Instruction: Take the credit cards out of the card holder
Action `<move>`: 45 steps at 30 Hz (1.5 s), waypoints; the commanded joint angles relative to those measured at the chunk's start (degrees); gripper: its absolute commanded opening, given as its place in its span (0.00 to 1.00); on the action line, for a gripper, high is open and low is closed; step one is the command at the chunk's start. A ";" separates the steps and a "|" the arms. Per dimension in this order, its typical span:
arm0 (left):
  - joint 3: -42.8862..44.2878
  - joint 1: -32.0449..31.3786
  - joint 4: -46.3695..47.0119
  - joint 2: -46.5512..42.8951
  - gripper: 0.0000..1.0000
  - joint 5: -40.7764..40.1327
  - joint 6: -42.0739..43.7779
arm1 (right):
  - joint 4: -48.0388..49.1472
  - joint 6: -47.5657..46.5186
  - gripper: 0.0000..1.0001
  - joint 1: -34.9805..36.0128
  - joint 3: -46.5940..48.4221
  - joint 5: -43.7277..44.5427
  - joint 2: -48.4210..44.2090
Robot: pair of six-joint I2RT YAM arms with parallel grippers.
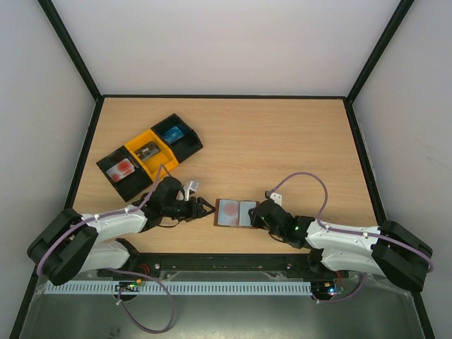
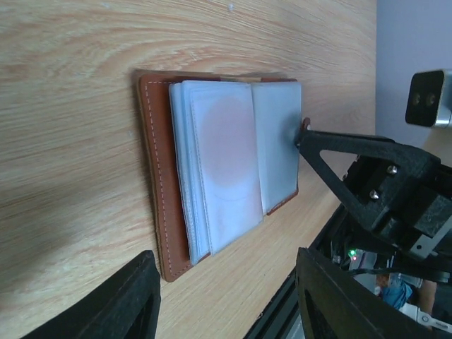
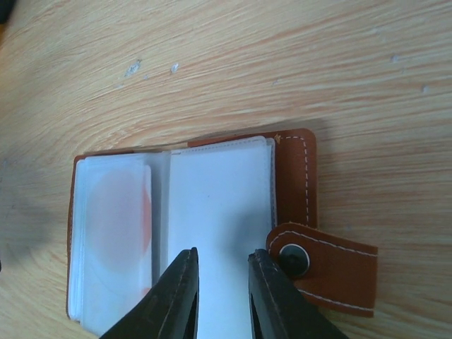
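The brown card holder (image 1: 236, 212) lies open on the table near the front edge. In the left wrist view its pale sleeves (image 2: 219, 166) show a card with a red patch inside. The same card shows in the right wrist view (image 3: 116, 226). My left gripper (image 1: 205, 207) is open and empty just left of the holder, with its fingers (image 2: 123, 300) apart over bare table. My right gripper (image 3: 220, 256) has its jaws narrowly apart, tips on the holder's blank right page (image 3: 219, 205) beside the snap tab (image 3: 321, 265). It grips nothing.
Three joined trays stand at the back left. A black one (image 1: 113, 180) holds a card with a red patch, a yellow one (image 1: 159, 161) a dark card, a black one (image 1: 189, 145) a blue card. A black rail runs along the front edge.
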 commanded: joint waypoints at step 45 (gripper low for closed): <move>-2.70 -1.07 -8.22 -19.55 0.65 -8.67 -2.19 | 0.82 0.76 0.31 5.22 9.22 -3.81 11.50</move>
